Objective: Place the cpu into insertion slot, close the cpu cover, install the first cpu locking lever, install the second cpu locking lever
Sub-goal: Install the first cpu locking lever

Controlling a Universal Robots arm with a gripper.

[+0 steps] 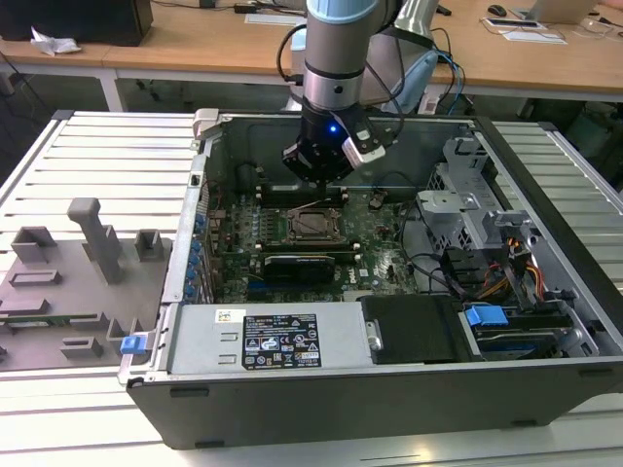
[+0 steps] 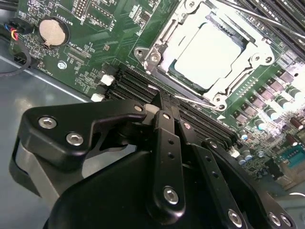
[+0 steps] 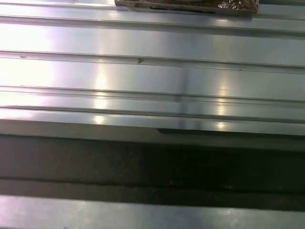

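One cpu (image 2: 209, 55) sits in the one insertion slot (image 2: 159, 67), with the single cpu cover (image 2: 257, 52) shut flat around it; two thin locking levers (image 2: 190, 99) stick out from its edges; the end effector (image 2: 159, 107) hovers just beside the socket, fingers pressed together on nothing; one open computer case (image 1: 545, 175) rests on the ribbed desk (image 1: 107, 146).

The exterior view looks down from high in front of the open computer case (image 1: 389, 292), taking in its whole interior. The second wrist view looks close over the gripper (image 2: 159, 102) at the motherboard (image 2: 109, 43). The first wrist view faces ribbed metal table (image 3: 152, 71) closely.
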